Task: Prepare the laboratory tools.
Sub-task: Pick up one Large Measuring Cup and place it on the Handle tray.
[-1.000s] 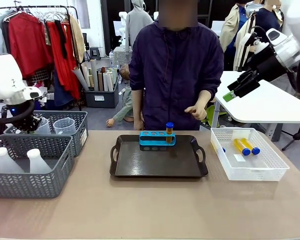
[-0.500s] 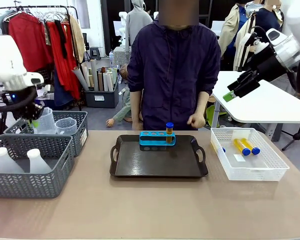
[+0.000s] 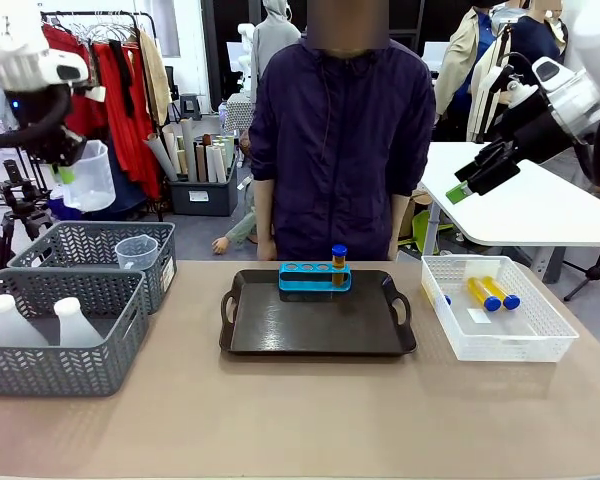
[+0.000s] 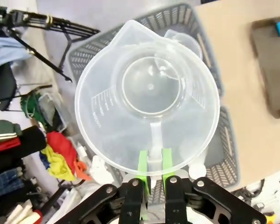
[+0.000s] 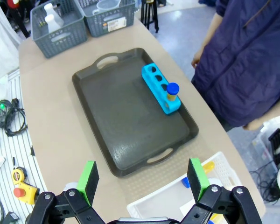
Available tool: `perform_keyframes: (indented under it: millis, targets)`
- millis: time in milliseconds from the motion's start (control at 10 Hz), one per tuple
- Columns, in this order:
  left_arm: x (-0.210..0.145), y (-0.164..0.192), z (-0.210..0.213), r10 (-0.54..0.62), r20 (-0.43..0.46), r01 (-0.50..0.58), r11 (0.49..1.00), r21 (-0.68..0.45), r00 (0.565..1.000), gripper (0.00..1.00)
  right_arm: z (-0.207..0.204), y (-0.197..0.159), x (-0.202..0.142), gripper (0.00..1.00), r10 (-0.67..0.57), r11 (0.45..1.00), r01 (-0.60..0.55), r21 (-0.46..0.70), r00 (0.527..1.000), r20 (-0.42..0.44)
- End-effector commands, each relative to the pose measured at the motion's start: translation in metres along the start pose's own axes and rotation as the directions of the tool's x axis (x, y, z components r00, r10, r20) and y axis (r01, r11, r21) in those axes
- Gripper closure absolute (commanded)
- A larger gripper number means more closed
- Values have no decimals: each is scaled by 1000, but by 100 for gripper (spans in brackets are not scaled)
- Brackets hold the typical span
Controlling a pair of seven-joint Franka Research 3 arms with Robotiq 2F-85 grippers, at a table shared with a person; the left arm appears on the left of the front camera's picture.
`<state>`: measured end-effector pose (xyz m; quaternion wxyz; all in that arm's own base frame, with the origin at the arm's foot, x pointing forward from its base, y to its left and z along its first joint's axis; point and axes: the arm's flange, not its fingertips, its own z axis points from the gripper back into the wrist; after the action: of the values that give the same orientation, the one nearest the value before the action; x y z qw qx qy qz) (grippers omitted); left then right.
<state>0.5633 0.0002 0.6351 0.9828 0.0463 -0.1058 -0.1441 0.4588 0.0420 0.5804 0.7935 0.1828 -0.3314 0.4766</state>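
Observation:
My left gripper (image 3: 68, 172) hangs high at the far left, shut on the handle of a clear measuring beaker (image 3: 88, 177). From the left wrist the beaker (image 4: 147, 98) is seen from above, its handle pinched between the green pads (image 4: 143, 162). A second beaker (image 3: 132, 252) stays in the rear grey basket (image 3: 90, 243). Two white conical flasks (image 3: 75, 322) stand in the front grey basket (image 3: 50, 375). One blue-capped yellow tube (image 3: 339, 263) stands in the blue rack (image 3: 314, 277) on the dark tray (image 3: 318, 322); more tubes (image 3: 492, 293) lie in the white mesh basket (image 3: 484, 344). My right gripper (image 3: 463, 190) is open, high at the right.
A person in a dark jacket (image 3: 340, 140) stands behind the tray at the far edge. From the right wrist I look down on the tray (image 5: 126, 116) and rack (image 5: 160, 88). A white table (image 3: 525, 205) sits at the back right. Bare tabletop lies in front of the tray.
My left gripper has risen out of the rear grey basket, lifting the beaker up. The person's hand has dropped back to the body. The right arm has not moved.

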Motion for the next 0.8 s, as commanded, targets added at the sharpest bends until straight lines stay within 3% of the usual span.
perform_keyframes:
  millis: [0, 400, 700]
  targets:
    - [12, -7, 38, -52, -4, 52, 998, -19, 999, 100, 0, 0, 1, 0, 2, 1000, -3, 6, 1000, 14]
    - [24, -36, 119, -83, 31, 81, 995, 62, 996, 100, 0, 0, 1, 0, 2, 1000, -3, 6, 1000, 14]
    - [26, -38, 126, -133, 46, 131, 990, 45, 990, 100, 0, 0, 1, 0, 2, 1000, -3, 6, 1000, 14]
